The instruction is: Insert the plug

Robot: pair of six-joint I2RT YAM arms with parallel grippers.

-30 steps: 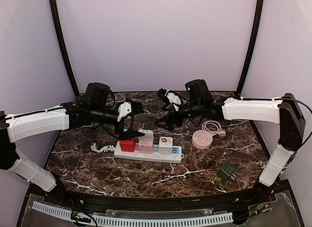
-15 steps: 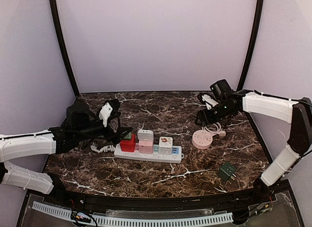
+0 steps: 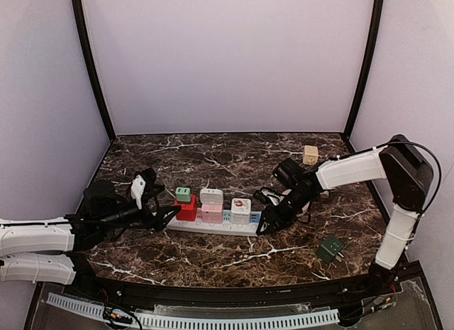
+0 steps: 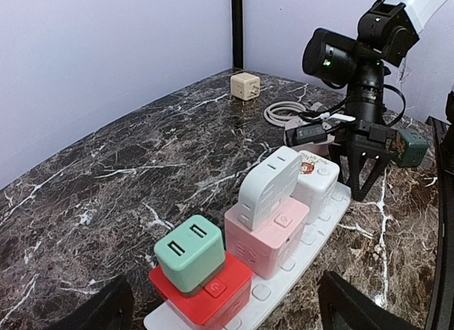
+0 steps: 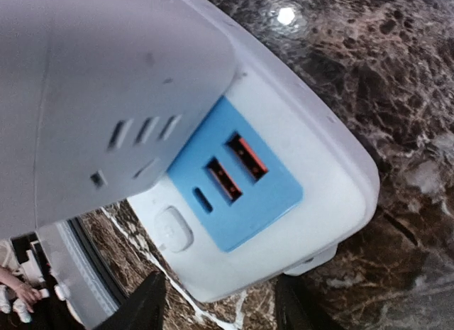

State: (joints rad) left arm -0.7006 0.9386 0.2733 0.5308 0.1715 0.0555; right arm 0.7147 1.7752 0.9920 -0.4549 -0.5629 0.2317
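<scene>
Marble table (image 3: 213,156). Both arms sit lower than a sec ago, when they were up over the back half.

L arm (image 3: 35,238) has pulled back and now lies low along the L front. The left gripper (image 3: 167,216) is just off the L end of the power strip (image 3: 206,228), where a sec ago it was right over the red adapter (image 4: 213,291). Its fingers (image 4: 99,309) are spread wide w/ nothing btwn them.

R arm (image 3: 351,168) has swung from the back R down to the strip's R end. The right gripper (image 4: 364,181) points down there, narrower than a sec ago. Its fingers (image 5: 145,305) stand apart either side of the strip's end by the blue USB panel (image 5: 230,177). Can't tell if they press on it.

Strip is in the same spot, mid-table. It carries the red adapter, a pink adapter (image 4: 273,227) w/ a white adapter (image 4: 269,177) on top, then a stickered white one (image 4: 316,177).

The mint-green plug (image 4: 190,253) sits square on top of the red adapter at the strip's L end. It's free of both grippers and now in plain view.

A cable coil (image 4: 284,113) lies behind the R arm. A dark green plug (image 3: 330,248) lies unmoved at the R front. A beige cube (image 3: 310,155) at the back R shows now, no longer hidden by the arm.
</scene>
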